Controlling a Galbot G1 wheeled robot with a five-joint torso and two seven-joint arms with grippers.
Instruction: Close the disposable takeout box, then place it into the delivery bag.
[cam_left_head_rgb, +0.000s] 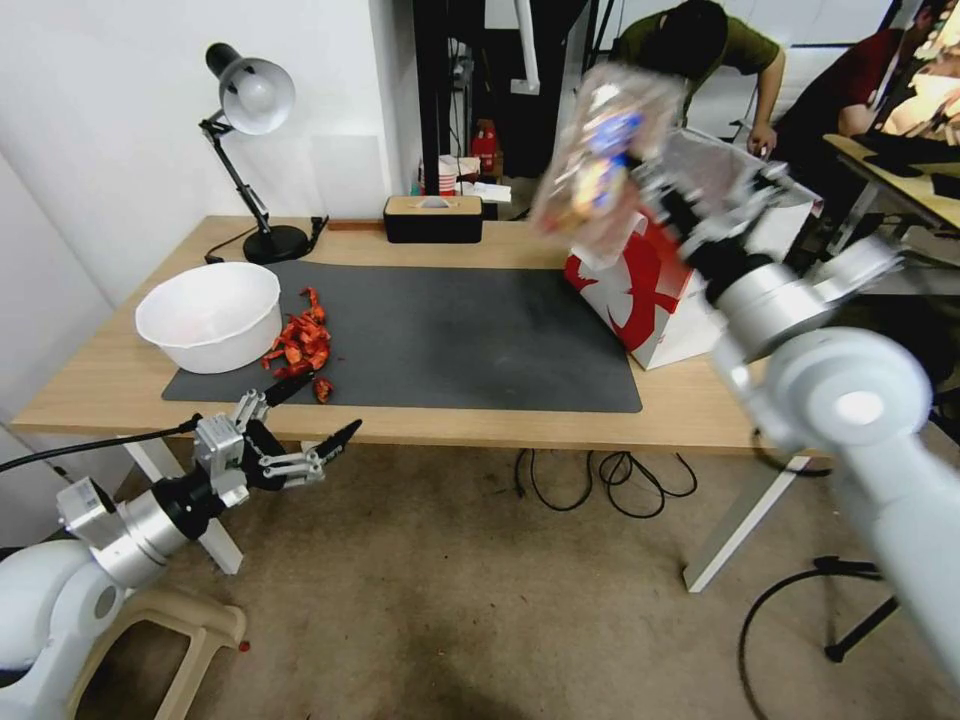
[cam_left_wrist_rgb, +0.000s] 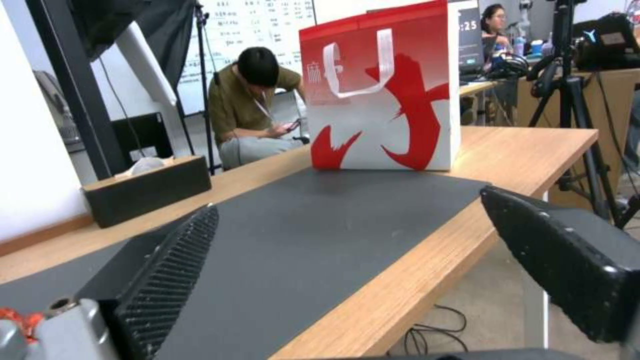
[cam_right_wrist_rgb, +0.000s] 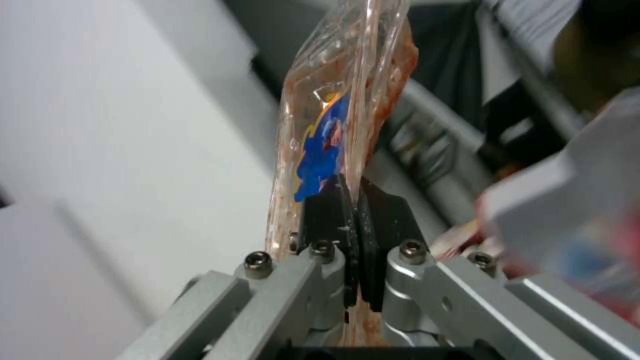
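While the disposable takeout box (cam_left_head_rgb: 600, 150) is held up in the air above the delivery bag (cam_left_head_rgb: 660, 290), it looks closed, its two clear halves lying flat against each other, and it stands almost on its edge. The right end effector (cam_right_wrist_rgb: 353, 220) pinches it at one edge only; in the right wrist view the two black pads (cam_right_wrist_rgb: 327, 215) are pressed together on the thin plastic, with a blue and orange patch showing through the clear wall just above them.

From this I judge the first risk: the grip is narrow and on a flexible rim, so the box may turn or slip between the pads. If the halves are not really snapped shut, they could open and drop the food. The second risk is the bag itself. It stands on the far right part of the desk (cam_left_head_rgb: 450, 425), at the corner of the dark mat (cam_left_head_rgb: 450, 340), and its white strap handle (cam_left_wrist_rgb: 363, 62) hangs over the red front. I think the box could catch on the bag's rim or on a strap and push the light bag over.

The left end effector (cam_left_head_rgb: 300, 425) hangs low before the near edge of the desk, its fingers spread wide and holding nothing, near the red food pieces (cam_left_head_rgb: 300, 345) and the white bowl (cam_left_head_rgb: 210, 315).
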